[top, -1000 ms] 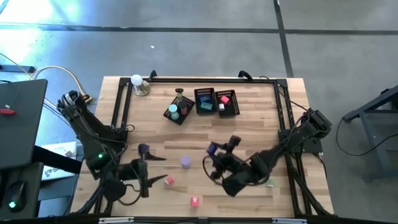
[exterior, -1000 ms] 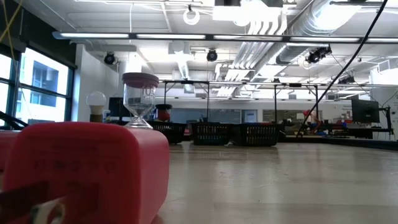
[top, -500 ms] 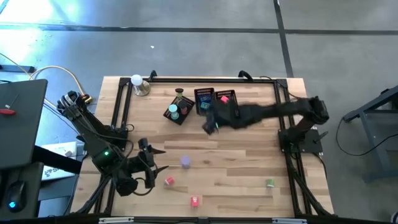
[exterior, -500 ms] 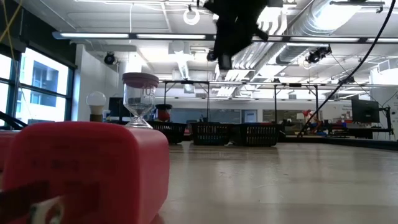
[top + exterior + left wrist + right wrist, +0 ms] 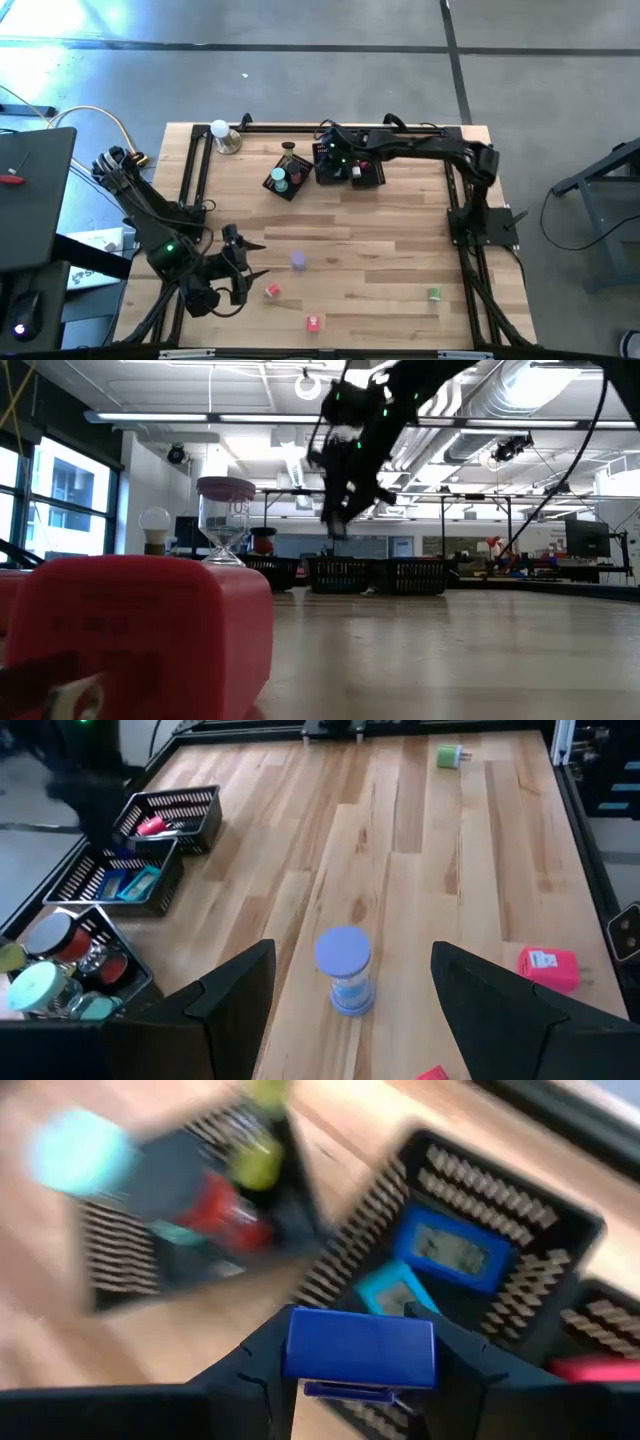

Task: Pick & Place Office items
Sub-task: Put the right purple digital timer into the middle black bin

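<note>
The right arm reaches across the far side of the table (image 5: 380,215), stretched nearly flat from its base at the right edge toward the row of black mesh baskets, and the right gripper (image 5: 330,160) hangs over the middle basket (image 5: 329,163). In the right wrist view its jaws are closed on a blue block (image 5: 360,1348), held just above that basket, where a blue item (image 5: 449,1250) and a teal one (image 5: 393,1294) already lie; that view is smeared, so finer detail of the contents cannot be made out. The left basket (image 5: 285,178) holds a teal-topped piece (image 5: 280,175) and some darker ones, and the right basket (image 5: 365,168) holds a pink piece (image 5: 361,160). In the low view the right arm comes down from above with its gripper well clear of the tabletop. The left arm is folded near the table's near left corner, its left gripper (image 5: 350,1000) well above the wood with jaws partly open and holding nothing. Between those jaws, a little ahead, a purple-topped hourglass (image 5: 343,970) stands upright. A pink block (image 5: 548,968) lies off to one side of it, a red piece (image 5: 271,291) lies close to the left gripper, and a green piece (image 5: 434,294) sits well apart near the right edge. A white ball on a metal base (image 5: 222,135) stands at the far left corner.
</note>
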You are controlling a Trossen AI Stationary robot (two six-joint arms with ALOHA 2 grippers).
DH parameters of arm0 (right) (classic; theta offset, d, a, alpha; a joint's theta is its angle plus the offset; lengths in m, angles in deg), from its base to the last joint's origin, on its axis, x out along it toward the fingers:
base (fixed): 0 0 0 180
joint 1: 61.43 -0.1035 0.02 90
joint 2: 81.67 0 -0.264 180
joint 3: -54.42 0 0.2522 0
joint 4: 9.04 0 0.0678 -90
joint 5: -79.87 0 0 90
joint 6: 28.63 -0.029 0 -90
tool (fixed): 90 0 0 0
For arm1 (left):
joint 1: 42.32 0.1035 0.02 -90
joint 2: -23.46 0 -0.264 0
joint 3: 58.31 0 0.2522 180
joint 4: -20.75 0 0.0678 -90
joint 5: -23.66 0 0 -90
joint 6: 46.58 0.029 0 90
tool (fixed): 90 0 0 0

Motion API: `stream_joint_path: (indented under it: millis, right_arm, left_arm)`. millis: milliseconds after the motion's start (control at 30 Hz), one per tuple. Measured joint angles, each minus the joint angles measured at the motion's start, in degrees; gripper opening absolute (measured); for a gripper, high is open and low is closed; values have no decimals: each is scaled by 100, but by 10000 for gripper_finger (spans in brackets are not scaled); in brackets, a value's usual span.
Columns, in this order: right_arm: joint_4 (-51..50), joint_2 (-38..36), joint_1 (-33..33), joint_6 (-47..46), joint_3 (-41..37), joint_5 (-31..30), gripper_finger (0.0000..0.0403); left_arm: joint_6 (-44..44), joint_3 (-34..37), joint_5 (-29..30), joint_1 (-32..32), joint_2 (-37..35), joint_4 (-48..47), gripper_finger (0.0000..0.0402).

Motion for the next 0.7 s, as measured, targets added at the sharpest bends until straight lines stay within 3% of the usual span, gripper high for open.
stream_joint_path:
  millis: [333,700]
  right_arm:
    - [87,757,333,-10,-4,430,159]
    - [442,756,407,64,-4,602,207]
  left_arm:
    - [4,0,-166,0,109,-27,260]
    - [7,0,-135,6,115,-27,260]
